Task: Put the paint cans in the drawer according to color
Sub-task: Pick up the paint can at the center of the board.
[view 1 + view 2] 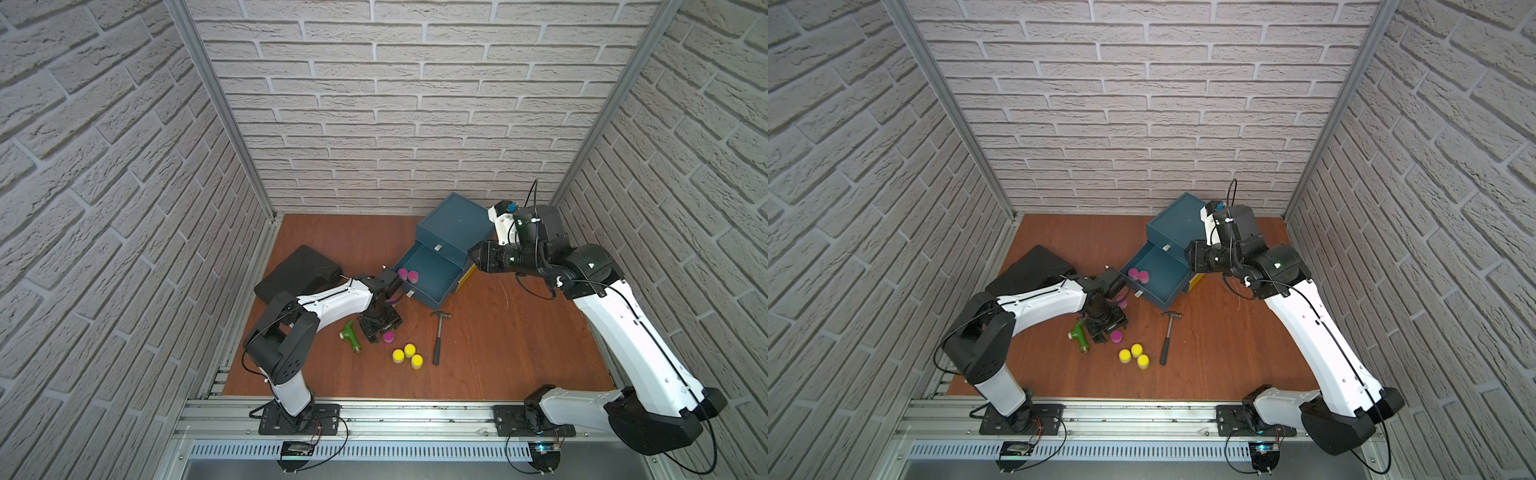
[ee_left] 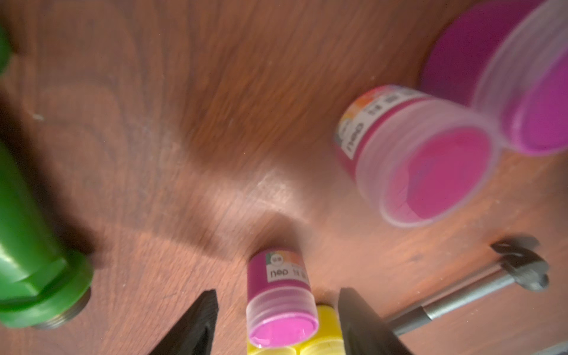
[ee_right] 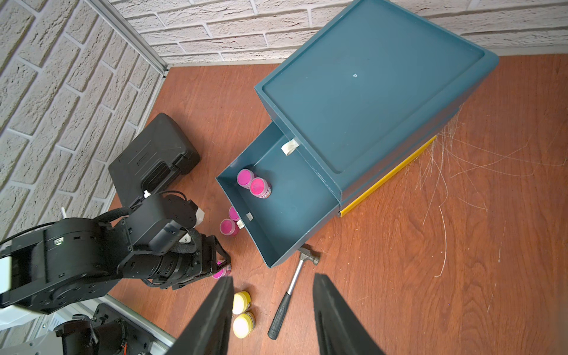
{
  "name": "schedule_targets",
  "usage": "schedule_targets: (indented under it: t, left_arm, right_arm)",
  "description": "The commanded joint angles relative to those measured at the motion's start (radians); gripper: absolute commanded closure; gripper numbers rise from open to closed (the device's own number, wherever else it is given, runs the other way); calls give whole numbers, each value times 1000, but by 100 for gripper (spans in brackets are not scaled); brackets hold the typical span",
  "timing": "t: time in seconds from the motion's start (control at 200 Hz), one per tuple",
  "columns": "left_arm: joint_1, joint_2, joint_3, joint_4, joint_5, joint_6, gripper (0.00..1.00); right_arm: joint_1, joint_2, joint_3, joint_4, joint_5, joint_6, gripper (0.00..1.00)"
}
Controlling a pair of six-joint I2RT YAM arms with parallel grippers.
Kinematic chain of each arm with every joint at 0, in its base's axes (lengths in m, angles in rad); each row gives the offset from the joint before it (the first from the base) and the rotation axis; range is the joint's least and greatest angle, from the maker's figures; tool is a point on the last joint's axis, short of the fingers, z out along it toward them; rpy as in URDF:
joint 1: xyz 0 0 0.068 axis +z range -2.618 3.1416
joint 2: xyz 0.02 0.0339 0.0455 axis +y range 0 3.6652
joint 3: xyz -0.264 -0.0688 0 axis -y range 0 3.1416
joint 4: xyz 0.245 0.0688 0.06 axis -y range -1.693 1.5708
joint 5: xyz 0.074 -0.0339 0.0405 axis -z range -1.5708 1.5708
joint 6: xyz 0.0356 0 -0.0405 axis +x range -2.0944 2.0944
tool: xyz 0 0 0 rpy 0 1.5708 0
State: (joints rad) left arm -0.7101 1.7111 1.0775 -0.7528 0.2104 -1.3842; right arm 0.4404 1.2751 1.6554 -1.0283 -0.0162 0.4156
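- left gripper (image 2: 278, 293): jaws apart, straddling a pink can (image 2: 276, 276) on the floor out front of the drawer (image 3: 295, 196); gap either side, looks ungripped, though the view is blurred
- floor pink pair (image 3: 229, 226): just beside the drawer's front corner
- drawer pink pair (image 3: 260, 187): inside the drawer, by its side wall
- yellow cans (image 1: 410, 350): further out from the drawer, near the hammer (image 1: 437, 343)
- right gripper (image 3: 273, 276): jaws apart, empty; raised beside the drawer

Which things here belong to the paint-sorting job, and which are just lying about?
Job: two pink cans in the open drawer; three loose pink cans; three yellow cans.
Lying about: green pipe fitting; hammer; black case.
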Motion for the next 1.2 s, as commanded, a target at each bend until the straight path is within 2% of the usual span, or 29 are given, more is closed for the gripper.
schedule_targets:
  t: [0.0,0.35,0.495,0.69,0.81,0.96,1.08,1.195]
  left_arm:
    - [-8,5,-18,-8,-9,-12,37]
    - [-9,-12,-37,-4,-15,-27,52]
    - [-8,-23,-29,-15,-31,-29,61]
    - [-5,-73,6,-80,-75,-28,64]
    - [-3,-124,124,-204,-147,-4,65]
    - [18,-133,341,-309,-203,41,65]
    - [25,-53,565,-368,-220,92,65]
    - [23,75,754,-370,-179,108,65]
  right_arm:
    - [-3,-22,-11,28,-5,9,52]
    - [-4,-20,-19,39,-8,16,52]
    - [-3,-23,-22,37,-8,16,52]
    - [-3,-24,-19,36,-4,13,52]
    - [-3,-23,-14,36,-2,12,52]
    - [-3,-25,-11,40,3,12,52]
    - [-3,-27,-9,45,8,14,52]
    - [-3,-32,-7,46,14,18,52]
